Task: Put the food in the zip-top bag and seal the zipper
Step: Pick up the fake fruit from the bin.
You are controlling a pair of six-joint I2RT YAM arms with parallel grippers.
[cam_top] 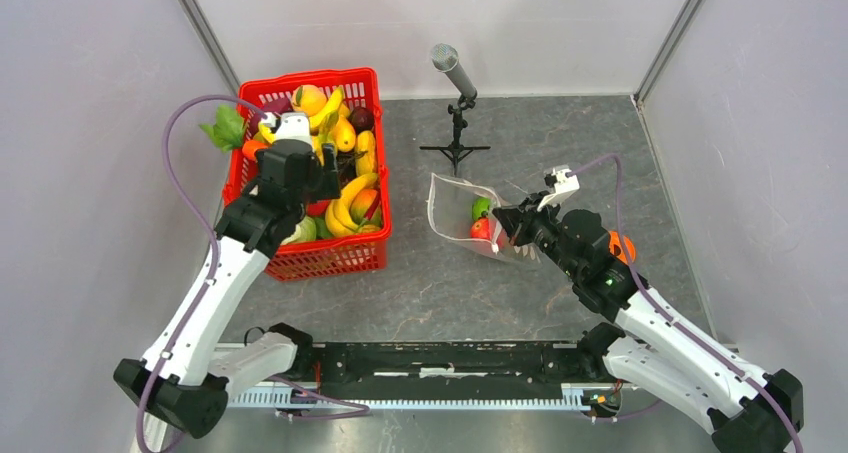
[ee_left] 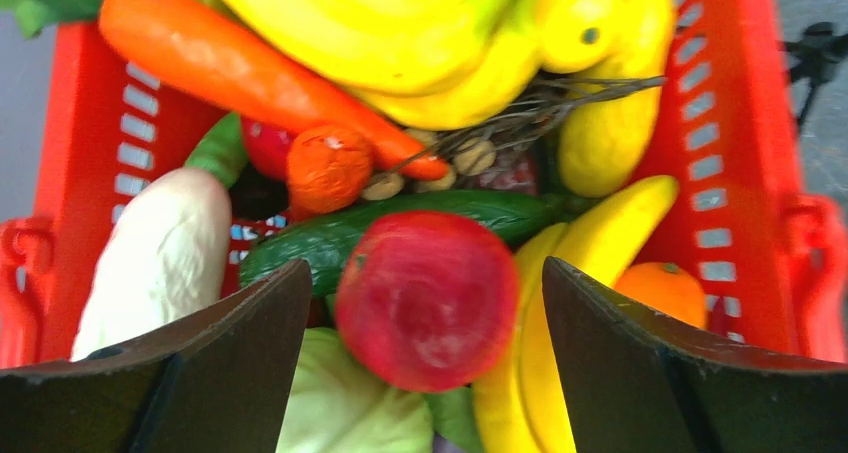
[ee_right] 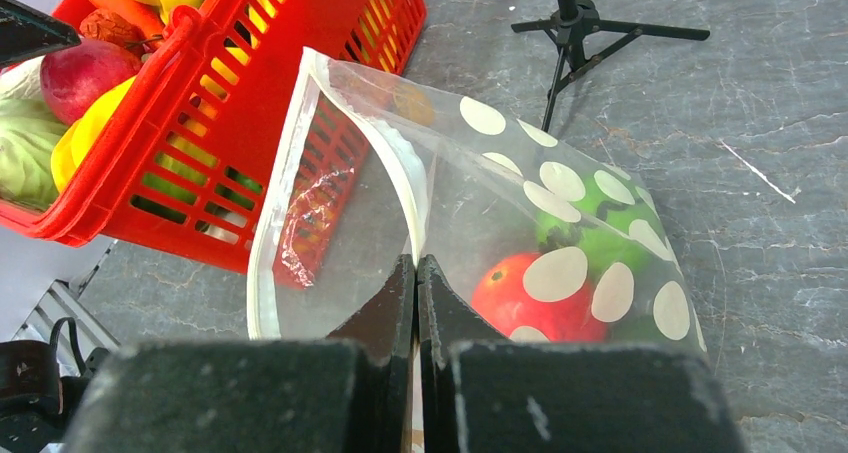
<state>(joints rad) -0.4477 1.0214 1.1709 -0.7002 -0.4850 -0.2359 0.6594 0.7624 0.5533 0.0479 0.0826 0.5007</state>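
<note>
the zip-top bag [cam_top: 462, 213] is held up by the right hand just right of the red basket [cam_top: 330, 258], its mouth turned toward the basket. two pieces of the food sit inside it, a red piece [ee_right: 520, 298] and a green piece [ee_right: 600, 233]. the overhead view shows no more than that. the right wrist view adds that the mouth gapes, with the two white lips of the zipper [ee_right: 279, 188] standing apart, and that the right hand [ee_right: 416, 273] is pinched closed on one lip, holding it up off the other. the remaining food is heaped in the basket. from above, the left hand [cam_top: 290, 168] hangs over the heap with its fingers hidden under the wrist. the left wrist view shows them spread wide, one on each side of a round red fruit [ee_left: 430, 313]; i cannot tell whether they touch it. that view also picks out bananas [ee_left: 400, 33], a carrot [ee_left: 250, 68] and a cucumber [ee_left: 400, 223] beyond the fruit. past the basket's far right corner a microphone [cam_top: 455, 83] stands on a small tripod.
</note>
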